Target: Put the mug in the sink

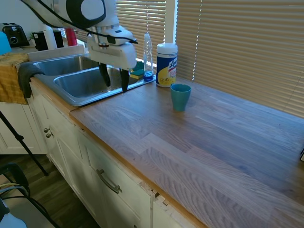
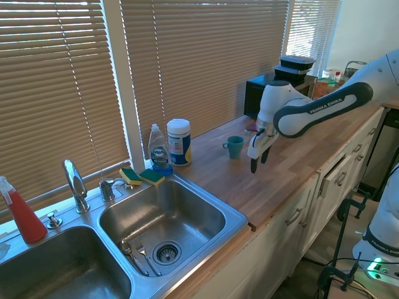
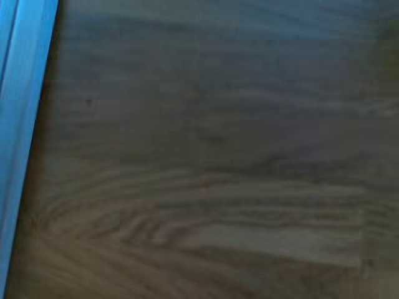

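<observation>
1. Wooden plank counter (image 1: pixel 199 142) runs under slatted window blinds (image 1: pixel 247 47), with white cabinet fronts below its front edge.
2. One teal mug (image 1: pixel 180 97) stands upright on the counter, its long axis vertical and its open mouth up; it tapers toward the base. In the second exterior view the mug (image 2: pixel 235 146) shows a handle pointing toward the wipes canister's side.
3. The mug is nearer the counter's back edge than its front, just beside one white-and-yellow wipes canister (image 1: pixel 166 58) but not touching it.
4. One clear dish-soap bottle (image 1: pixel 148 56) stands next to the canister, at the sink's corner. Two sponges (image 2: pixel 142 177) lie on the sink rim beside it.
5. The steel sink (image 2: pixel 232 219) has two basins and one curved faucet (image 2: pixel 76 185); cutlery lies by the drain of the near basin.
6. One red spray bottle (image 2: pixel 22 212) stands at the sink's back edge, past the faucet.
7. The gripper (image 1: pixel 114 80) hangs fingers-down over the counter beside the sink's edge, its two dark fingers (image 1: pixel 125 80) spread apart and holding nothing. It is well apart from the mug.
8. The wrist view shows only blurred wood grain and a blue strip along one side.
</observation>
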{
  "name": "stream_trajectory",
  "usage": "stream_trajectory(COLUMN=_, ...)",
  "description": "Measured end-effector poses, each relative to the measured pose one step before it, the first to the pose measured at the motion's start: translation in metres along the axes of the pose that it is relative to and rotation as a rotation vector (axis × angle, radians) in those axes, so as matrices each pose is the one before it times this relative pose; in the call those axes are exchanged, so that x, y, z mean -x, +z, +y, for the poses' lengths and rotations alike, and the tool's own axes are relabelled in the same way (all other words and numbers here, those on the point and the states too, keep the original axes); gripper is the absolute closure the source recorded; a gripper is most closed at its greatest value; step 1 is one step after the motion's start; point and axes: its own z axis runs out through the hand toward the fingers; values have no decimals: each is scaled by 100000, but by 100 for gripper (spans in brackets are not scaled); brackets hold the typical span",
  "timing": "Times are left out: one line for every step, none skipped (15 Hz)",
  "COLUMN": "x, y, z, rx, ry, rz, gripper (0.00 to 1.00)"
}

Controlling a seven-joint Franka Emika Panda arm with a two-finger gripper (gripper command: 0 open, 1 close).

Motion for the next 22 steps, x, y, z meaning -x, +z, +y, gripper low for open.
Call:
stream_trajectory(x=-1459, y=-357, z=-847, rx=-907, ry=2152, rz=1052, gripper=0)
stream_trajectory(x=-1401, y=-295, z=-954, rx=-903, ry=2135, rz=1085, gripper=0)
stream_trajectory(x=-1314, y=-165, z=-1010, rx=-1030, ry=1523, rz=674, gripper=0)
stream_trajectory(x=-1363, y=-115, z=-985, rx=-1055, ry=2027, rz=694, gripper=0)
stream_trajectory(x=-1278, y=-140, z=-769, rx=-885, ry=2628, rz=847, gripper=0)
stream_trajectory(x=-1146, y=-86, z=-608, rx=-627, ry=2819, rz=923, gripper=0)
stream_trajectory(x=-1205, y=2, z=-395, rx=-385, ry=3102, rz=984, gripper=0)
stream_trajectory(x=-995, y=115, z=-233, rx=-128, ry=3299, rz=746, gripper=0)
stream_trajectory(x=-1024, y=217, z=-232, rx=-111, ry=3867, rz=643, gripper=0)
stream_trajectory(x=-1150, y=348, z=-258, rx=-81, ry=4061, rz=685, gripper=0)
stream_trajectory(x=-1013, y=426, z=-291, rx=-127, ry=2965, rz=643, gripper=0)
stream_trajectory(x=-1017, y=561, z=-333, rx=7, ry=2557, rz=651, gripper=0)
stream_trajectory(x=-948, y=651, z=-332, rx=376, ry=2340, rz=520, gripper=0)
stream_trajectory(x=-854, y=803, z=-342, rx=600, ry=2171, rz=446, gripper=0)
stream_trajectory(x=-716, y=906, z=-255, rx=780, ry=1535, rz=297, gripper=0)
stream_trajectory(x=-595, y=988, z=-241, rx=916, ry=962, rz=144, gripper=0)
stream_trajectory(x=-557, y=1075, z=-244, rx=961, ry=852, rz=-61, gripper=0)
stream_trajectory(x=-376, y=799, z=-262, rx=594, ry=569, rz=-67, gripper=0)
stream_trajectory(x=-200, y=613, z=-191, rx=566, ry=264, rz=-88, gripper=0)
stream_trajectory(x=-47, y=574, z=-139, rx=644, ry=18, rz=-182, gripper=0)
stream_trajectory(x=14, y=487, z=-57, rx=622, ry=-8, rz=-244, gripper=0)
stream_trajectory(x=18, y=419, z=8, rx=712, ry=16, rz=-299, gripper=0)
